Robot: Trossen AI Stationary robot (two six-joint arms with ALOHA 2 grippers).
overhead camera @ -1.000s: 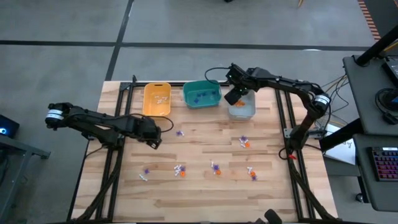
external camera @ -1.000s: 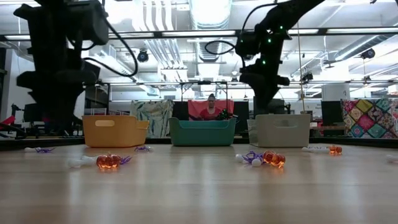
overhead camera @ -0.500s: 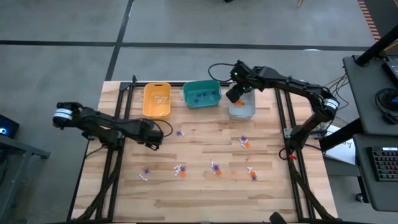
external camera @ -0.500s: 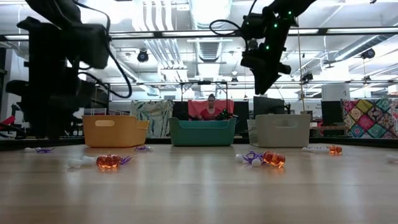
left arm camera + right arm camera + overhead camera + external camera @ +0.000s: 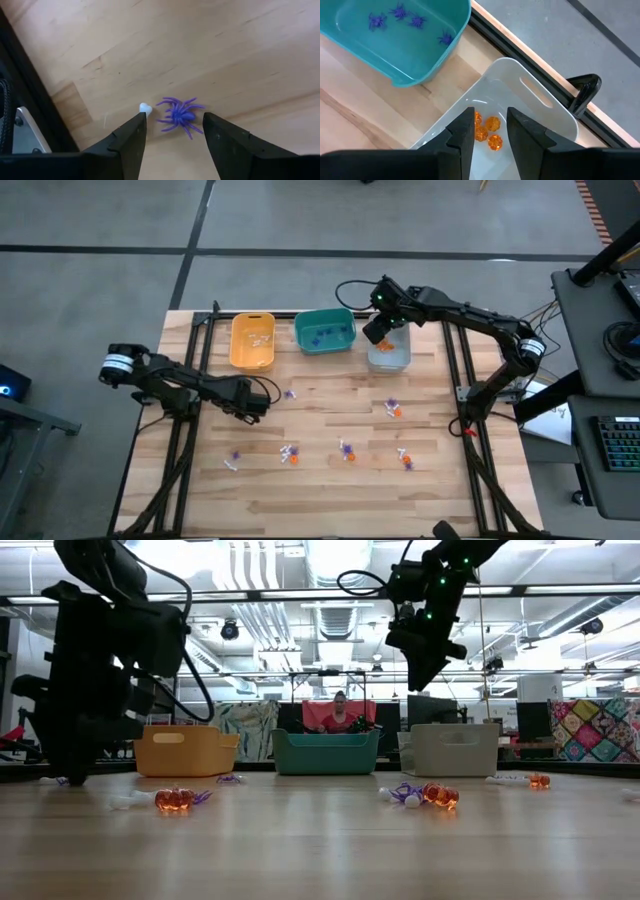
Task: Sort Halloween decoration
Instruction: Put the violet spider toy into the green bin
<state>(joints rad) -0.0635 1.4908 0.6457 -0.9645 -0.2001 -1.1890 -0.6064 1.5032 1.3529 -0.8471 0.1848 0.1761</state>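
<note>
Overhead, the left claw [image 5: 252, 406] hangs low over the left part of the pale wooden plank table [image 5: 330, 490], its two dark fingers [image 5: 131, 142] spread wide and gripping nothing; in its wrist view a small purple plastic spider [image 5: 179, 114] lies on the wood between the fingertips, with a tiny white trinket [image 5: 145, 107] just beside one fingertip. Along the far edge of the table stand three plastic bins in a row: a yellow rectangular bin [image 5: 253, 340] holding white pieces, a teal rectangular bin [image 5: 324, 331] holding several purple spiders [image 5: 398, 12], and a pale grey rectangular bin [image 5: 390, 352] holding a cluster of small orange pumpkin-like beads [image 5: 486, 131]. The right claw [image 5: 376, 332] hovers above the far-left corner of the grey bin, between it and the teal bin; its fingers [image 5: 461, 134] stand partly apart with nothing between them, the orange beads showing in the bin below the gap. The unsorted Halloween decoration lies scattered on the open wood: a purple piece [image 5: 289, 393] just beside the left claw, a purple one [image 5: 236, 455] and a white one [image 5: 230, 466] nearer the front left, a mixed white, purple and orange group [image 5: 290, 453] in the middle, another such group, a purple, white and orange group [image 5: 393, 409] in front of the grey bin, and an orange, white and purple group [image 5: 406, 458] at front right. In the table-level view a person [image 5: 338, 712] sits in the room behind the teal bin.
</note>
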